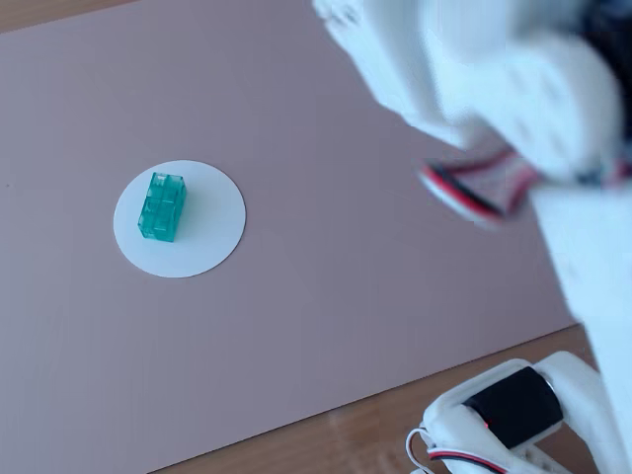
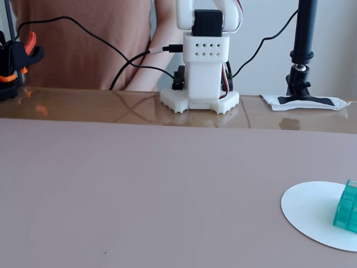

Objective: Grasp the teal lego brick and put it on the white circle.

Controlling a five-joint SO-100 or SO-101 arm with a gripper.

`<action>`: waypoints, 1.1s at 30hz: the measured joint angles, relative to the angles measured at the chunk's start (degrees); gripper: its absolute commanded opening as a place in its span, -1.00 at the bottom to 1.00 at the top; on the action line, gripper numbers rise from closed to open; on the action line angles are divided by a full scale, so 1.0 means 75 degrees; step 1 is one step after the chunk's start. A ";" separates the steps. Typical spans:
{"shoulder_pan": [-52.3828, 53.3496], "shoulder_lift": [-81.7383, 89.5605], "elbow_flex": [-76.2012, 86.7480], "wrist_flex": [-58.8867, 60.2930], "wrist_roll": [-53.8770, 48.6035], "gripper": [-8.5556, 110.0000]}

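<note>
- The teal lego brick (image 1: 162, 206) lies on the white circle (image 1: 212, 242), left of the disc's centre in a fixed view from above; in a fixed view from the front it sits at the right edge of the picture (image 2: 347, 207).
- The disc (image 2: 312, 215) rests on a pinkish-mauve mat (image 1: 346, 286) covering the wooden counter (image 2: 100, 106).
- The white arm (image 1: 513, 89) is blurred at upper right, apart from the brick; its base (image 2: 201, 72) stands on the counter.
- The jaws cannot be made out, so their state cannot be told.
</note>
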 measured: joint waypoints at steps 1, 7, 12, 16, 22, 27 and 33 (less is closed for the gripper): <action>0.0023 0.0504 0.0457 -0.0059 -0.0094 -0.86; 0.0152 0.2742 0.2391 -0.0223 -0.0352 -0.86; 0.0246 0.3902 0.3504 -0.0316 -0.0223 -0.86; 0.0270 0.4852 0.4477 -0.0352 -0.0375 -0.86; 0.0340 0.5707 0.5859 -0.0445 -0.0516 -0.86; 0.0410 0.5824 0.6715 -0.0633 -0.0164 -0.86; 0.0363 0.5824 0.7641 -0.0844 0.0152 -0.86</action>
